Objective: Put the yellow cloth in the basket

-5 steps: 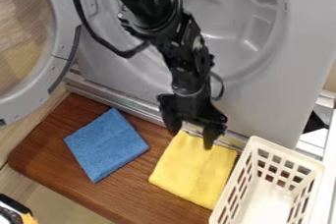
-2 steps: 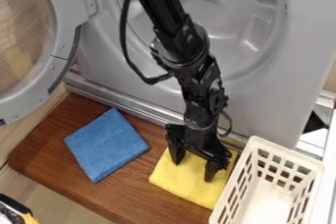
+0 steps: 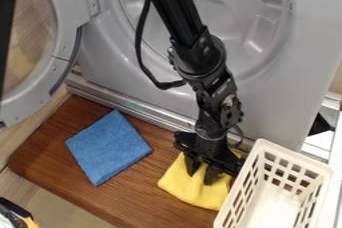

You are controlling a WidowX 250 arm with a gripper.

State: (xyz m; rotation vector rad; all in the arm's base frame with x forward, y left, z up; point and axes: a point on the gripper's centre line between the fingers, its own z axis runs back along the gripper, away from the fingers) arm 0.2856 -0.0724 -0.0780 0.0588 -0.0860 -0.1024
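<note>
My end effector (image 3: 201, 178), a black two-finger gripper, hangs down over the soft, square-cornered yellow cloth (image 3: 182, 186), its fingers drawn in close with a raised fold of the fabric between them, so I take it that I have a grip. The cloth is on the brown wooden desk (image 3: 137, 199), bunched right under me, its loose part spreading toward the bottom of the camera view. What matters now is where the cream plastic lattice basket (image 3: 298, 156) lies from me: off to the right in that view and a little lower, its near long wall just beside the cloth; whether the two touch, I cannot tell. That wall slants from upper right to lower left, and the basket's long axis runs with it, so my shortest way in is across the wall, not along it. I judge that I should lift first, until the hanging part clears the rim, then carry across to the middle of the opening before letting go. If I went sideways while low, I could shove the basket away or snag the trailing fabric on its lattice. The pinch looks to take only part of the cloth, so I expect the rest to droop.
</note>
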